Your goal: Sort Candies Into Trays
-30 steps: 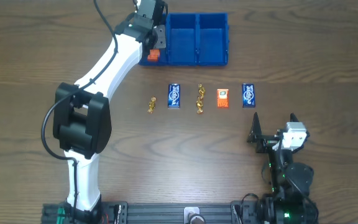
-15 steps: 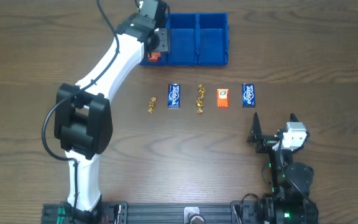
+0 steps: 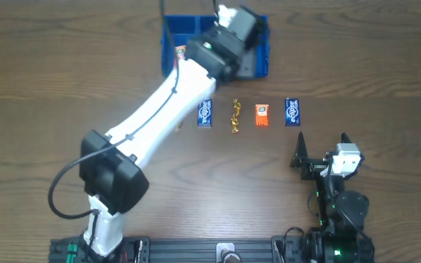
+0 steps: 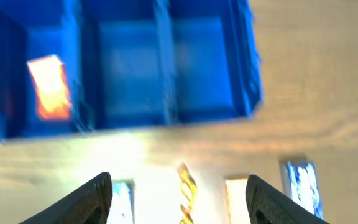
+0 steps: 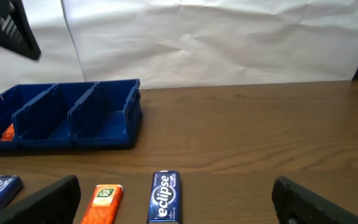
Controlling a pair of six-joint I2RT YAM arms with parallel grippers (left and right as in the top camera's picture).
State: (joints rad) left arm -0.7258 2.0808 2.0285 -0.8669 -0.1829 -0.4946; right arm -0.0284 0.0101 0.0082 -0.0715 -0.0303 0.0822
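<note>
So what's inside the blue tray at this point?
One orange candy lies in an end compartment of the blue tray; the other two look empty in the wrist views. From above, the left arm covers much of it.

Robot lab or test bench. Wood-grain tabletop (image 3: 386,58) carries blue tray (image 5: 104,118). White paper sheet (image 5: 229,37) hangs as backdrop behind tray. Candies (image 3: 234,115) lie in tidy row before tray. Beyond candies from tray, black rail (image 3: 196,248) at tabletop edge bears white arm (image 3: 159,117) and black arm (image 3: 338,208).
</note>
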